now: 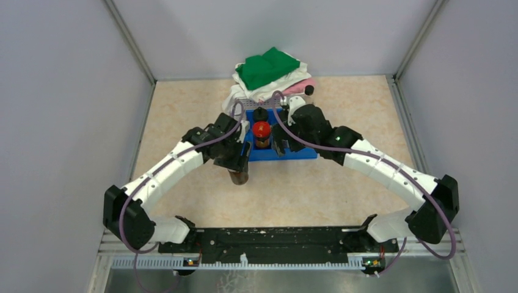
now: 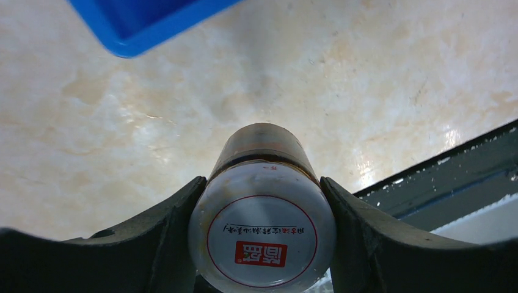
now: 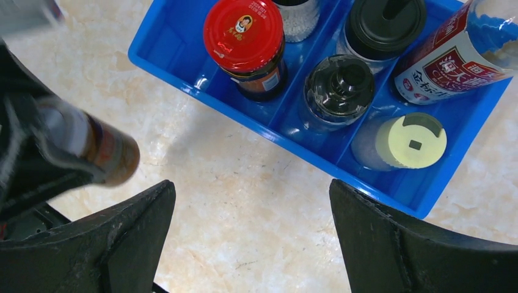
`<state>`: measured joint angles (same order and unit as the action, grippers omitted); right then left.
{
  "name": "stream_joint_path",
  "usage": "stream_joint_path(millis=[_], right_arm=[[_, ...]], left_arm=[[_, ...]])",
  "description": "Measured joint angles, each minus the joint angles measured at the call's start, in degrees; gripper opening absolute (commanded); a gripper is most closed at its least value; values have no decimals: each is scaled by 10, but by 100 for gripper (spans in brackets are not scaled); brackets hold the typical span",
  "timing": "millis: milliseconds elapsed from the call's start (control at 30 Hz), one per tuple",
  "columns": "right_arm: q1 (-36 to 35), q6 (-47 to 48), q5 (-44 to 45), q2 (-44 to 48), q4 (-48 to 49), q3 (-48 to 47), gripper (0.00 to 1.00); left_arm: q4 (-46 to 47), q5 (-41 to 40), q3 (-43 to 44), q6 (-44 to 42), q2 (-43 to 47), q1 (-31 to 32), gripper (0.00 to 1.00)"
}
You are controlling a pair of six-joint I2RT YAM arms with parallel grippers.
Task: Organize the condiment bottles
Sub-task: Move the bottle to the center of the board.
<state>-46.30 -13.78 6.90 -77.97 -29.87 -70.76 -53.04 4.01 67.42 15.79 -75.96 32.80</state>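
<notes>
Below the lower-left corner of the blue tray (image 1: 297, 154) in the top view, the left tool (image 2: 261, 189) grips the silver-capped brown jar (image 2: 262, 244), axis near upright, tray up-right of it; the right tool (image 3: 250, 190) hangs wide, empty.

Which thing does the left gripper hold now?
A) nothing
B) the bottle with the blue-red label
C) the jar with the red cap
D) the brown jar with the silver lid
D: the left gripper is shut on the silver-lidded brown jar; the red-capped jar and the labelled bottle are in the blue tray.
</notes>
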Motion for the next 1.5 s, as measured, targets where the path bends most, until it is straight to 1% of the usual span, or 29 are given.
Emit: stream_joint_path(millis=[133, 267, 433, 567, 633, 800, 1000, 1200, 1500], right_arm=[[0, -5, 4, 9, -3, 3, 95], [0, -10, 7, 19, -13, 11, 95], [0, -15, 14, 32, -20, 17, 95], [7, -15, 31, 47, -40, 19, 95], [11, -14, 41, 55, -48, 20, 96], [16, -10, 54, 80, -60, 25, 96], [25, -5, 62, 97, -65, 36, 96], [32, -2, 75, 107, -67, 47, 96], [34, 40, 78, 134, -91, 47, 99]], left_arm=[[16, 5, -33, 26, -5, 56, 40], [55, 1, -52, 49, -24, 106, 39], [128, -25, -53, 66, -90, 161, 37], [181, -47, -53, 68, -140, 187, 38], [202, -53, -51, 67, -161, 193, 37], [243, -60, -42, 60, -179, 198, 37], [268, -54, -15, 34, -210, 198, 38], [259, -24, 18, -5, -238, 197, 39], [223, 23, 28, -80, -239, 196, 43]])
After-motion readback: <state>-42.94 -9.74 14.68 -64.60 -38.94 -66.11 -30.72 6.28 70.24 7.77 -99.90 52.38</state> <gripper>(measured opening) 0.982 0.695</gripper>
